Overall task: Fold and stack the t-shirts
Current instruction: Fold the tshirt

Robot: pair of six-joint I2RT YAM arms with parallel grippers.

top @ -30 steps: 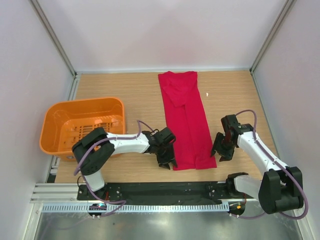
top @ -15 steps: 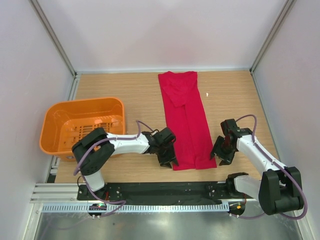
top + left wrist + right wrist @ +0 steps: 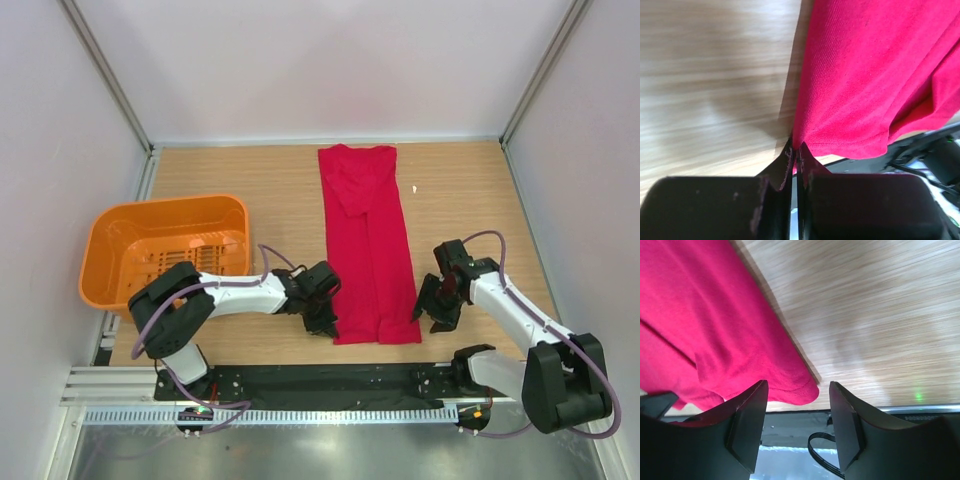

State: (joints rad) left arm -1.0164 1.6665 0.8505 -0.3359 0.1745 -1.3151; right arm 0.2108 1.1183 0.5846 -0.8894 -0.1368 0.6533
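Observation:
The red t-shirt [image 3: 368, 240] lies on the wooden table as a long narrow strip, running from the back edge toward me. My left gripper [image 3: 328, 322] sits at its near left corner. In the left wrist view that gripper [image 3: 795, 148] is shut on the edge of the t-shirt [image 3: 870, 75], with cloth pinched between the tips. My right gripper [image 3: 428, 310] is at the near right corner. In the right wrist view it [image 3: 797, 386] stands open, and the hemmed corner of the t-shirt [image 3: 715, 330] lies between its fingers without being pinched.
An orange slotted basket [image 3: 170, 204] stands at the left of the table, beside the left arm. A small white speck [image 3: 415, 189] lies right of the shirt. The black base rail [image 3: 320, 380] runs just below the shirt's near end. White walls enclose the table.
My left gripper has shut on the shirt's near left corner, and that end has slid slightly left. My right gripper has moved left up to the near right corner, still open.

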